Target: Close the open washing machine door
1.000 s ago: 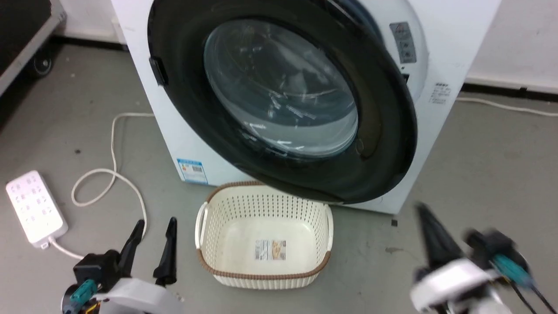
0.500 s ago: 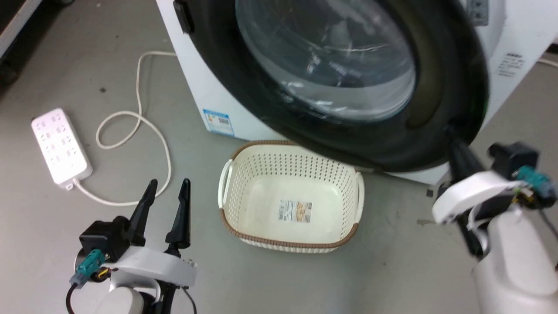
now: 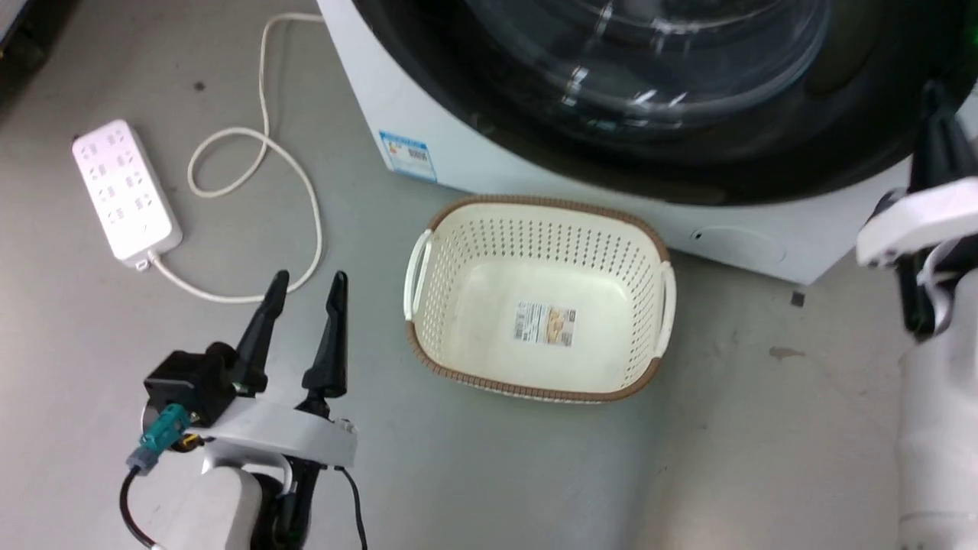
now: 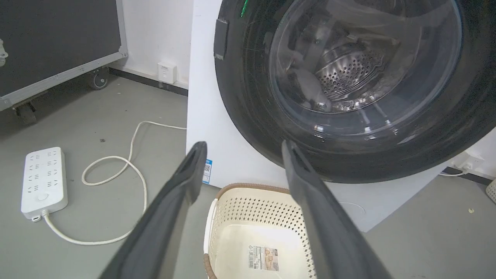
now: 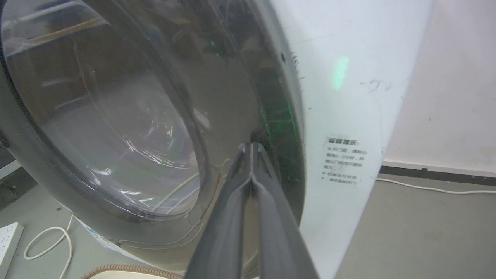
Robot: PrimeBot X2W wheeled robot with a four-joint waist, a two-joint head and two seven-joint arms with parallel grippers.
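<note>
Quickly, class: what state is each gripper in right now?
Left gripper: open, holding nothing.
Right gripper: shut on nothing, tips at the door.

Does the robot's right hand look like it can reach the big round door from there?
Probably yes. The right hand, fingers shut together, points straight at the door near its dark rim, with nothing between them. Whether the tips touch it, I cannot tell.

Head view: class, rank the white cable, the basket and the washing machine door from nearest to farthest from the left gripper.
1. White cable, on the floor just past the fingertips of the left gripper.
2. Basket, to its right.
3. Washing machine door, top right, beyond the basket.
</note>
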